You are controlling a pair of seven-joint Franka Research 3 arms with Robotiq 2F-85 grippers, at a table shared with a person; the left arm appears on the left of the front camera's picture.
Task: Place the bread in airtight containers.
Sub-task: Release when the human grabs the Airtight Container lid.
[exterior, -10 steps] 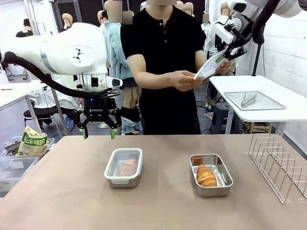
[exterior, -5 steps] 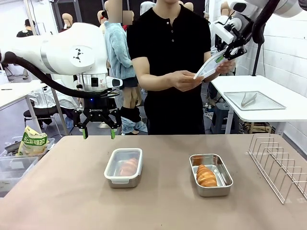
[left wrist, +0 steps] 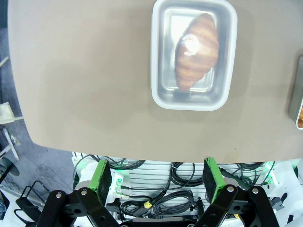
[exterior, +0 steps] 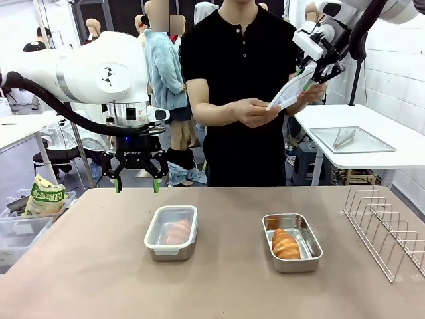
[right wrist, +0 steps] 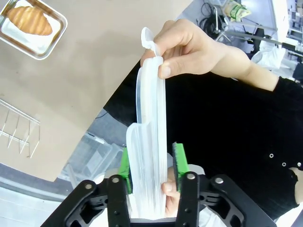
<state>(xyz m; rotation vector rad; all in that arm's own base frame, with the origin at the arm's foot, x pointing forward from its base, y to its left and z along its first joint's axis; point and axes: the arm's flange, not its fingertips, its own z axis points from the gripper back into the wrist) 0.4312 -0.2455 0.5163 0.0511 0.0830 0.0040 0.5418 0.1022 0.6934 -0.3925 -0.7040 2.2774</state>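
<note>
Two airtight containers sit on the brown table. The left one (exterior: 171,232) (left wrist: 158,94) has its clear lid on, with a bread (left wrist: 196,49) inside. The right one (exterior: 312,256) (right wrist: 52,40) stands uncovered and holds a bread (exterior: 285,244) (right wrist: 29,20). My left gripper (exterior: 136,186) (left wrist: 156,172) hangs open above the table's far edge, behind the lidded container. My right gripper (exterior: 309,80) (right wrist: 151,161) is raised high at the right, its jaws slightly apart around a clear lid (exterior: 285,96) (right wrist: 149,118). The person's hands (exterior: 255,111) (right wrist: 189,47) grip that lid at both ends.
A wire rack (exterior: 388,226) (right wrist: 19,127) stands at the table's right edge. A steel tray with tongs (exterior: 352,138) lies on a white side table at the back right. Clear bins and a yellow bag (exterior: 45,196) sit off the table's left side.
My right gripper's jaws have loosened around the lid, which the person still holds. The person has shifted slightly right. The left arm has not moved.
</note>
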